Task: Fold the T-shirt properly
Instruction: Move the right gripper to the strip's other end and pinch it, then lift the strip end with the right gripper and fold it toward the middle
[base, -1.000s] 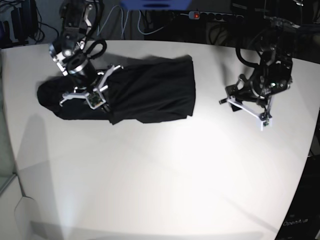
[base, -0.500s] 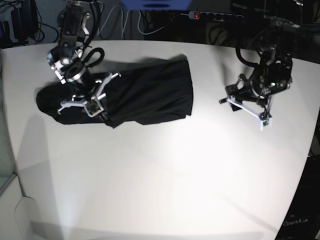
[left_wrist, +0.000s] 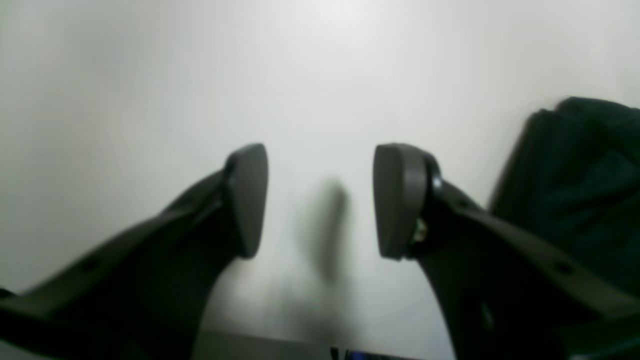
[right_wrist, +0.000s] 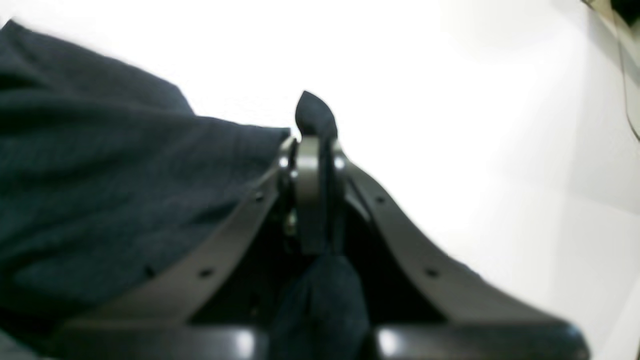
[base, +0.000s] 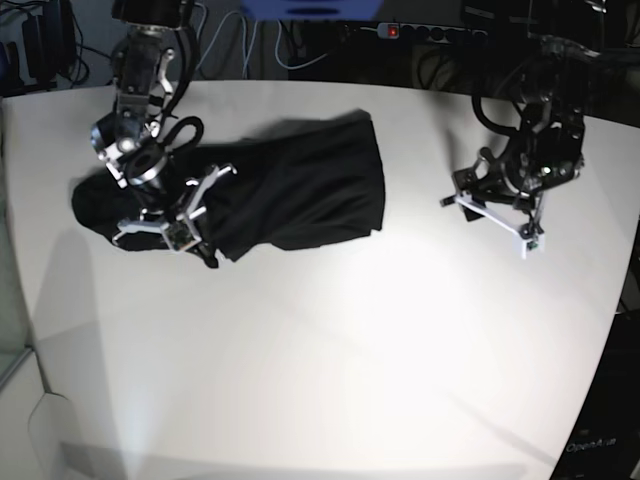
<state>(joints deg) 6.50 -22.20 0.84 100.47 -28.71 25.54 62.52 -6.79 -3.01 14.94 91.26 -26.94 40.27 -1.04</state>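
The black T-shirt (base: 300, 185) lies bunched on the white table (base: 340, 350) at the back left, its left end a rounded heap. My right gripper (base: 200, 250) sits at the shirt's front edge. In the right wrist view this gripper (right_wrist: 316, 150) is shut on a pinch of the black fabric (right_wrist: 100, 190), with a small tip of cloth poking out past the fingertips. My left gripper (base: 487, 223) hovers over bare table at the right, well clear of the shirt. Its jaws stand open and empty in the left wrist view (left_wrist: 320, 200), where the shirt (left_wrist: 575, 170) shows at the right edge.
A power strip (base: 410, 31) and cables lie behind the table's back edge. The table's curved right edge (base: 612, 330) runs close to the left arm. Dark equipment stands at the back left corner (base: 45, 45).
My right gripper has pulled toward the front left with the fabric in its grip, dragging the shirt's front edge and shifting the shirt slightly left. The left arm has not moved.
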